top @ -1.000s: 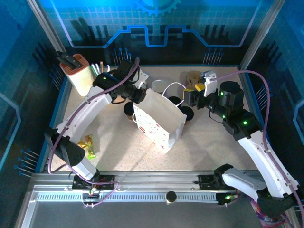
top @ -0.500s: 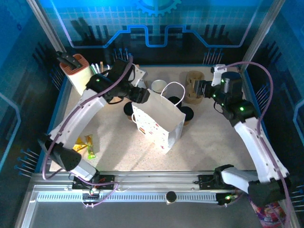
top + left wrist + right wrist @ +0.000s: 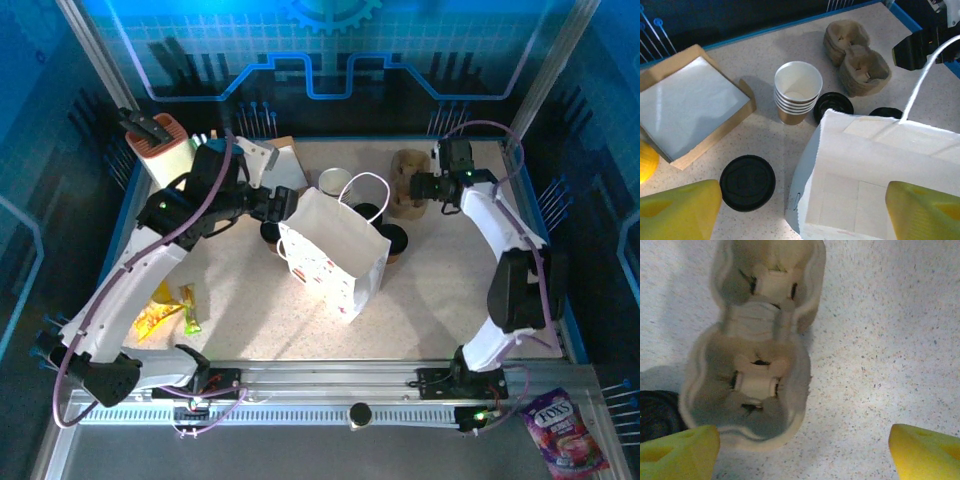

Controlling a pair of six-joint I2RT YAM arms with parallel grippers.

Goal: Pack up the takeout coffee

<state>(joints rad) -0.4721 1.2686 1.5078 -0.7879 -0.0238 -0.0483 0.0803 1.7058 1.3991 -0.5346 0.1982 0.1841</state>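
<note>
A purple sweets packet past the table's near right corner reads "FOX'S". The red print on the white paper bag is too small to read.

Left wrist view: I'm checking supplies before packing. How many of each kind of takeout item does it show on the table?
Black-lidded cups: 3
Stack of open paper cups: 1
Pulp cup-carrier stack: 1
White paper bag: 1
Flat cardboard box: 1
Total: 7

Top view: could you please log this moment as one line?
left gripper open above paper bag | right gripper open above cup carrier | lidded cup outside, beside bag
</note>
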